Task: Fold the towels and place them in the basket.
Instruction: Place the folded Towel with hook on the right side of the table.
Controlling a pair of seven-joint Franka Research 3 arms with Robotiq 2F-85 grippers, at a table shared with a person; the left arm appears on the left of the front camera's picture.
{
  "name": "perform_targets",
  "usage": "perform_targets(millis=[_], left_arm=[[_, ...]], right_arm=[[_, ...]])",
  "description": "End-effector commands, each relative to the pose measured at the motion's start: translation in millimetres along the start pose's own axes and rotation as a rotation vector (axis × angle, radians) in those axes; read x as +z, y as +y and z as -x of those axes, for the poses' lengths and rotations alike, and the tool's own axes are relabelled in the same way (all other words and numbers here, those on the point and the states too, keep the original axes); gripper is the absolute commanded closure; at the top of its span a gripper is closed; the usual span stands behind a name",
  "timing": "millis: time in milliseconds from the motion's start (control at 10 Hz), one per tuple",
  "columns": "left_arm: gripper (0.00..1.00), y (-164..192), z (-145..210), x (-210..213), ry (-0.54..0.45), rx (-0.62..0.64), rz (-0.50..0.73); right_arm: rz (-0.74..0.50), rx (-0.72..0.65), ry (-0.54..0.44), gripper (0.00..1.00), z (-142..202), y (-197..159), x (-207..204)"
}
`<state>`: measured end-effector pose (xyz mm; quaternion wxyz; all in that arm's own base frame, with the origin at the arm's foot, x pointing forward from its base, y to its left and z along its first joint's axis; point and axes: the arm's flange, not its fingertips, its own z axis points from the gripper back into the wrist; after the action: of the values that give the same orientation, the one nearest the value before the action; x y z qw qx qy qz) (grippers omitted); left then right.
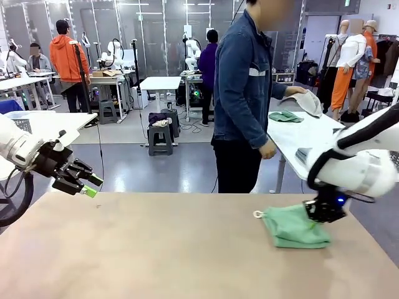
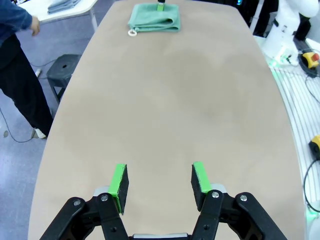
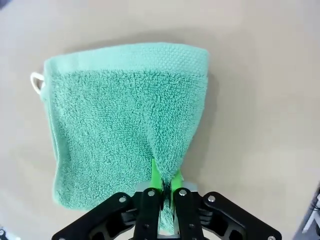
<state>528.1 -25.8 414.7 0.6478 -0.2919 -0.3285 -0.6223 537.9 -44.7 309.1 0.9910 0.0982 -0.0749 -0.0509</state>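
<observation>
On the right side of the light brown table lies a mint green terry towel. It is folded over, so one soft layer sits on top of another. A small white loop sticks out from its corner on the side away from the right arm.

The right gripper is down at the towel's edge. Seen from the right wrist, the right gripper has its two fingers pressed close together, with a bit of the towel pinched between the green pads. The cloth bunches up into a little ridge where it is pinched. The rest of the towel lies flat on the table.

The left gripper hangs in the air over the left edge of the table, well apart from the towel. From the left wrist, the left gripper has its fingers wide apart and nothing is between them. The towel shows far off at the other end of the table.

Behind the table stands a person in a blue jacket. One hand holds an off-white towel up above a white table at the back.
</observation>
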Motion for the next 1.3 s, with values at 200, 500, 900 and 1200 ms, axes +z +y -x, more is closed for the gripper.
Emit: perform_targets(millis=[200, 500, 900, 1200], left_arm=[[0.35, -0.9, -1.5, 0.9, 0.007, -0.006, 0.001], [0.35, -0.9, -1.5, 0.9, 0.007, -0.006, 0.001], [0.35, -0.9, -1.5, 0.9, 0.007, -0.006, 0.001], [0.35, -0.9, -1.5, 0.9, 0.007, -0.006, 0.001]], right_arm=[[-0.001, -0.053, -0.083, 0.93, -33.5, -57.9, 5.6], [0.027, -0.049, -0.136, 0.73, -41.8, -62.6, 11.8], [0.082, -0.058, -0.184, 0.33, -38.7, -63.2, 34.4], [0.098, -0.04, -0.221, 0.08, -21.6, -34.4, 92.5]])
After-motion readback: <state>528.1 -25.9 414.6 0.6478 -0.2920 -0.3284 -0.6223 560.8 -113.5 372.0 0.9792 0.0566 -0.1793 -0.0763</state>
